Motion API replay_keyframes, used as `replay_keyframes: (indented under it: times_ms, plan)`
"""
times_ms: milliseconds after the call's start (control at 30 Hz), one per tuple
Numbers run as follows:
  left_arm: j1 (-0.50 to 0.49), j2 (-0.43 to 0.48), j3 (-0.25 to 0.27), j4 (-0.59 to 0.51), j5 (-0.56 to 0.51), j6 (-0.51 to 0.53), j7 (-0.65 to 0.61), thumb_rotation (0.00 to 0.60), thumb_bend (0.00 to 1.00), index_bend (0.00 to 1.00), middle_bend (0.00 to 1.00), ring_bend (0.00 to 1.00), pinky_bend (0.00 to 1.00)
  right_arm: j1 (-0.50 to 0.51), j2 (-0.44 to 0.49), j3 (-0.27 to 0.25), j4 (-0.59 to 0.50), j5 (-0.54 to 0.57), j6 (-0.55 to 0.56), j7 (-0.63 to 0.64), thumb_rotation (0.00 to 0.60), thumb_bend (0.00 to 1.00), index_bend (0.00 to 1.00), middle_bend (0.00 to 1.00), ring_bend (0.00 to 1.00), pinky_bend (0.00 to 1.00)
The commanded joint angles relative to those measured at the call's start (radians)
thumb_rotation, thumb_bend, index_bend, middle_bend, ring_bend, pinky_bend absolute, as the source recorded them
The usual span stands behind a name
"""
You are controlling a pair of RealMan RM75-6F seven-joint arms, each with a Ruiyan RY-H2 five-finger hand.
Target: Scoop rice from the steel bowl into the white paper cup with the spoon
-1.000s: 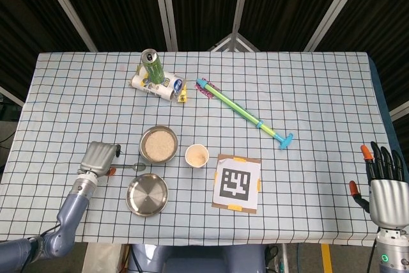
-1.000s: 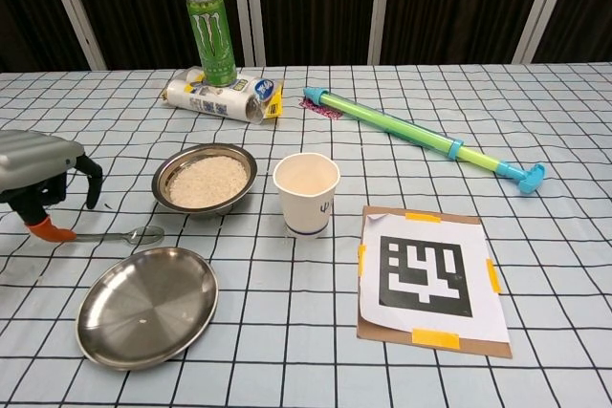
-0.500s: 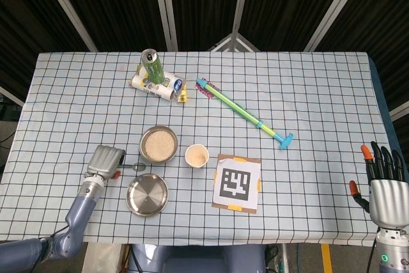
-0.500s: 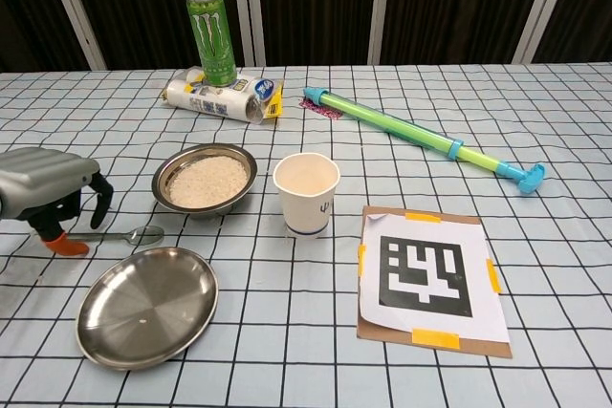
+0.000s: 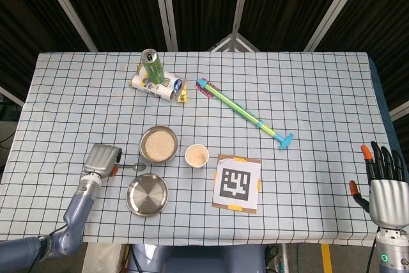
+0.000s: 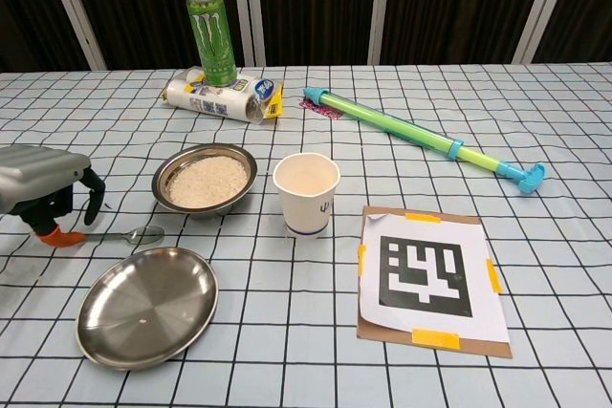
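The steel bowl [image 6: 159, 185] holds rice [image 6: 204, 182] left of centre, and the white paper cup [image 6: 306, 212] stands upright just right of it. The spoon [image 6: 143, 233] lies flat on the cloth left of the bowl, its bowl end pointing right. My left hand [image 6: 43, 183] hovers over the spoon's handle end with fingers curled down; its orange thumb tip sits by the handle, but a grip is not visible. In the head view this left hand [image 5: 102, 160] is beside the spoon [image 5: 135, 167]. My right hand [image 5: 386, 183] is over the table's front right corner, fingers spread upward and empty.
An empty steel plate [image 6: 146, 305] lies in front of the spoon. A green can [image 6: 212, 35] and a white packet [image 6: 220, 95] stand at the back left. A green-blue tube toy [image 6: 421, 136] lies diagonally at the right, with a marker card [image 6: 426, 274] near the cup.
My left hand has shifted slightly back to the left along the spoon handle after reaching right. The spoon, bowl, cup and right hand have not moved.
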Motion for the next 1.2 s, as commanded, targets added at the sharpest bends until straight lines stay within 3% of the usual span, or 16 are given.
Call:
replay_keyframes:
  times_ms: [33, 833, 1200]
  plan:
    - [-0.005, 0.000, 0.003, -0.001, -0.011, -0.005, 0.002, 0.600, 0.37, 0.52, 0.99, 1.00, 1.00, 0.000, 0.000, 0.000, 0.000, 0.000, 0.000, 0.000, 0.600, 0.38, 0.00, 0.00, 0.00, 0.00]
    - [-0.030, -0.016, 0.025, 0.016, -0.082, 0.001, 0.007, 0.600, 0.40, 0.53, 0.99, 1.00, 1.00, -0.001, -0.002, 0.001, 0.002, -0.001, 0.003, 0.001, 0.600, 0.38, 0.00, 0.00, 0.00, 0.00]
    - [-0.027, -0.002, 0.023, -0.006, -0.055, 0.023, -0.035, 0.600, 0.43, 0.54, 0.99, 1.00, 1.00, -0.001, -0.001, 0.001, 0.000, 0.000, 0.001, -0.001, 0.600, 0.38, 0.00, 0.00, 0.00, 0.00]
